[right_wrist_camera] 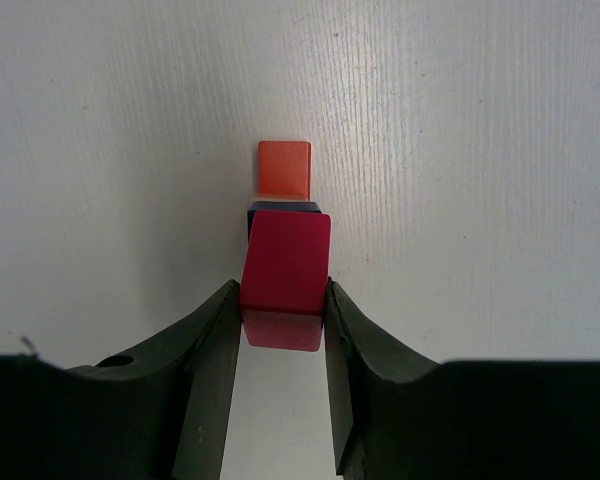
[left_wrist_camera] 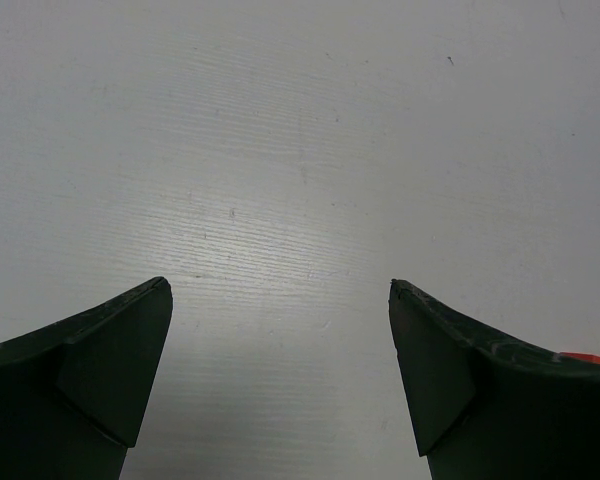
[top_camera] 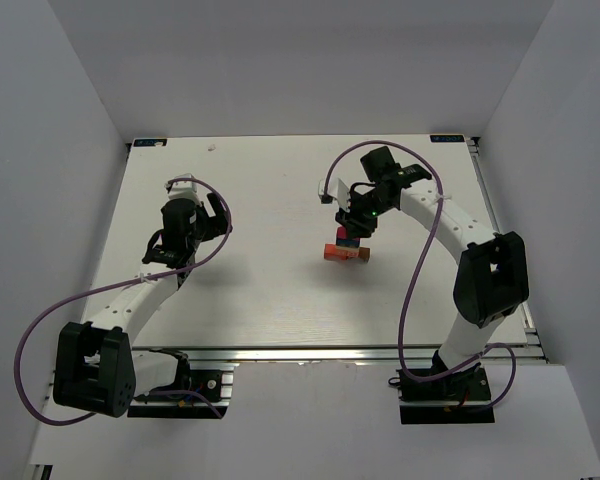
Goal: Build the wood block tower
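The white, faintly grained table (top_camera: 280,300) sat between plain grey walls (top_camera: 80,80). The block tower (top_camera: 347,250) stood right of centre on it. The right gripper (right_wrist_camera: 283,305) pinched the red block (right_wrist_camera: 286,262) at its top. The left gripper (left_wrist_camera: 280,290) hung spread wide above the tabletop.

The right pincer (right_wrist_camera: 283,300) grips a magenta-red wooden block (right_wrist_camera: 286,268), one dark finger pressed against each side. A sliver of a dark blue wooden block (right_wrist_camera: 280,206) shows at its far edge, with an orange-red wooden block (right_wrist_camera: 284,168) just beyond, above the white tabletop (right_wrist_camera: 480,150).
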